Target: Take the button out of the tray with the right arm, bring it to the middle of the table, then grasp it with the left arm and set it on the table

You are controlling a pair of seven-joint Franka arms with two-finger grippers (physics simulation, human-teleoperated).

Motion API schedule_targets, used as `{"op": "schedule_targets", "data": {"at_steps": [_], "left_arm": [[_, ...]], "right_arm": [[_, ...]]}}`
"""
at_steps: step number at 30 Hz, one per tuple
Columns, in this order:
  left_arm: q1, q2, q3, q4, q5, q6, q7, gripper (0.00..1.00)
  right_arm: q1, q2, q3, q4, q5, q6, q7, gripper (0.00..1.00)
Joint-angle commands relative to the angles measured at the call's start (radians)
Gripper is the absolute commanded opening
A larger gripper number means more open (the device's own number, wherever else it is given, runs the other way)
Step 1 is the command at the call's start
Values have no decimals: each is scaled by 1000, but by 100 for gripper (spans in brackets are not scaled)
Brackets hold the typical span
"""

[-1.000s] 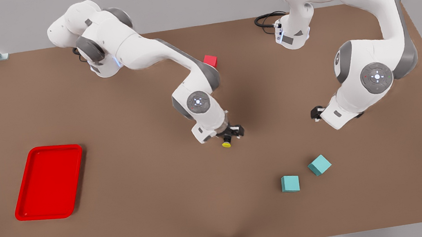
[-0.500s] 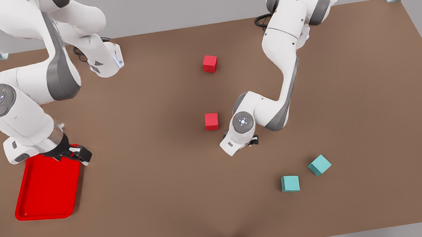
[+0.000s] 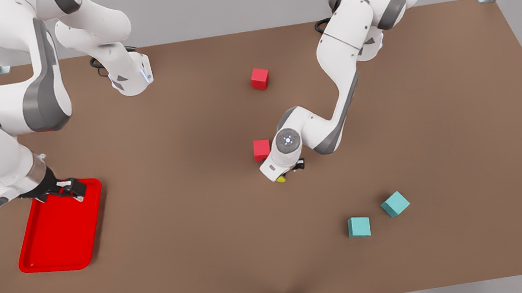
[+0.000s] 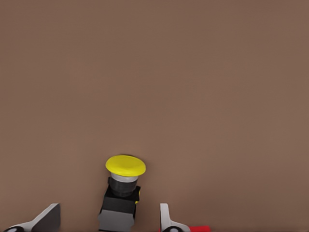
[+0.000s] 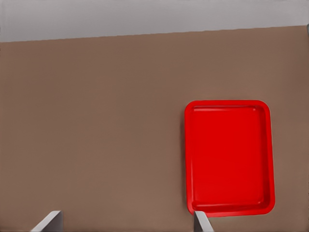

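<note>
Front view: button [image 3: 280, 179] now peeks beneath left pincer [image 3: 290, 172].

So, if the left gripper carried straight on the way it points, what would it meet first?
Probably the small yellow-capped button on its black base, already between the left gripper's open fingers, then the brown tabletop.

No readable text, labels, brands or numbers appear anywhere.

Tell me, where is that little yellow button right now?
In the front view the button sits near the table's middle, under the left claw, just below a red cube.
</note>
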Motion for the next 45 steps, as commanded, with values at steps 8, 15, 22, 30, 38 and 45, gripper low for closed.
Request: {"op": "schedule_targets", "data": {"at_steps": [8, 15, 22, 30, 38, 45], "left_arm": [[6, 48, -24, 0, -3, 86, 126, 100], [49, 71, -54, 0, -3, 86, 158, 100], [49, 85, -55, 0, -1, 93, 160, 100], [59, 83, -55, 3, -1, 88, 171, 68], [59, 83, -54, 3, -1, 82, 171, 48], [59, 70, -54, 9, -1, 71, 169, 46]], "right_arm": [[-3, 1, -2, 14, -1, 3, -205, 100], [-24, 74, 1, 20, 45, 81, -181, 100], [-29, 76, 1, 3, -38, 73, -182, 100], [-10, 76, 4, 5, -75, 30, -181, 100], [-21, 96, -2, 8, -107, 32, -184, 100], [-13, 96, 4, 13, -113, 35, -190, 100]]}}
